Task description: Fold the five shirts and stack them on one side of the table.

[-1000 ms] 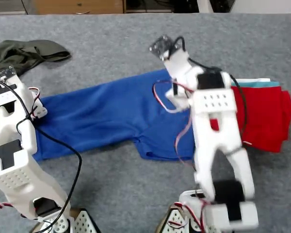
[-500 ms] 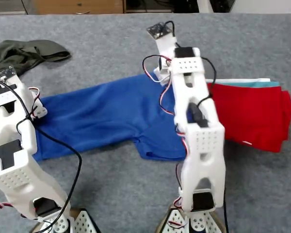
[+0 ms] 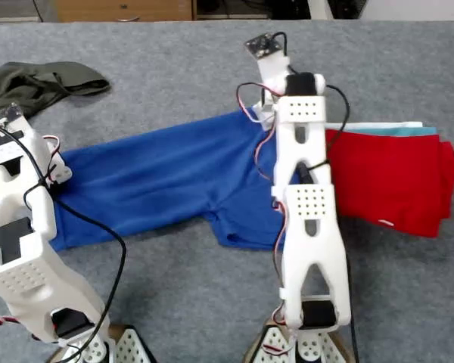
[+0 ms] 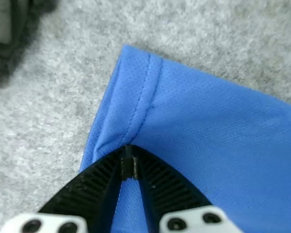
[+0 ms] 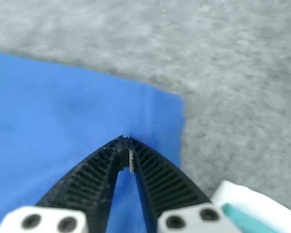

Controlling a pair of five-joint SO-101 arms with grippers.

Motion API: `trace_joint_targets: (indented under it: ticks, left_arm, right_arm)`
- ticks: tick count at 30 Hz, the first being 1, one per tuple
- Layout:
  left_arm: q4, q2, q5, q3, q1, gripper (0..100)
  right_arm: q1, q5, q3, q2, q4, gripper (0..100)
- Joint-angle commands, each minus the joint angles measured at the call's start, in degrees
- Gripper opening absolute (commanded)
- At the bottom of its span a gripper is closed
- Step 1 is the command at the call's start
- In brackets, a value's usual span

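A blue shirt (image 3: 166, 181) lies spread across the middle of the grey table. My left gripper (image 4: 128, 165) is shut on its hemmed corner, where the cloth puckers at the fingertips; in the high view this gripper (image 3: 59, 171) sits at the shirt's left end. My right gripper (image 5: 127, 154) is shut on the blue shirt (image 5: 63, 107) close to its far right corner, and its arm (image 3: 303, 174) stretches over the shirt's right part. A folded red shirt (image 3: 393, 181) tops a stack at the right, with teal and white layers (image 3: 397, 128) under it. An olive shirt (image 3: 30, 85) lies crumpled at the far left.
Bare grey table (image 3: 159, 68) runs along the far side and at the front between the arm bases. The edge of the white and teal stack (image 5: 245, 206) shows just beside the right gripper. The olive shirt (image 4: 9, 43) lies close to the left gripper.
The right arm swung left off the red stack and now reaches straight over the blue shirt's right part. The left arm has stayed put.
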Motion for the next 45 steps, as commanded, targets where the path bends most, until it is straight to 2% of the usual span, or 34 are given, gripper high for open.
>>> trace_joint_targets:
  ticks: [1,4,6,11,16,21,26,30,36,38,45]
  left_arm:
    - [4.13,-2.77,-0.09,-3.78,-1.14,2]
    - [8.88,-8.31,-0.09,-4.84,-0.88,2]
    - [8.88,-13.14,-0.09,-5.01,-0.97,2]
    - [2.2,-19.12,1.23,-4.92,-0.97,2]
    - [-1.05,-12.53,2.73,-5.36,-1.32,2]
    - [-4.84,-1.63,2.37,-6.24,-1.76,2]
    - [-5.01,6.73,2.73,-12.66,-6.86,2]
    - [-3.25,9.19,3.69,-15.38,-7.56,2]
    - [-1.32,9.19,4.13,-17.23,-6.77,2]
    - [-0.18,7.87,3.96,-17.76,-6.42,2]
    - [7.12,-7.78,3.52,-19.16,-4.48,2]
  right_arm:
    - [-1.63,0.97,-3.03,-9.45,3.87,0.3]
    - [-1.19,0.7,-2.77,-14.99,4.92,0.3]
    - [-1.1,-0.97,-2.77,-16.57,3.6,0.3]
    - [-1.89,-5.27,1.36,-12.35,-4.66,0.4]
    - [-1.8,-5.54,6.73,-5.93,-11.78,0.4]
    - [-1.54,-5.27,5.14,-2.95,-13.1,0.4]
    - [2.07,-4.48,4.53,-1.45,-14.07,0.4]
    - [2.77,-0.79,4.35,-1.01,-14.59,0.4]
    - [2.51,-0.53,3.47,-1.8,-13.19,0.3]
    - [2.15,-0.53,-0.75,-3.21,-10.64,0.3]
    - [0.31,-2.46,-2.95,-12.79,1.23,0.3]
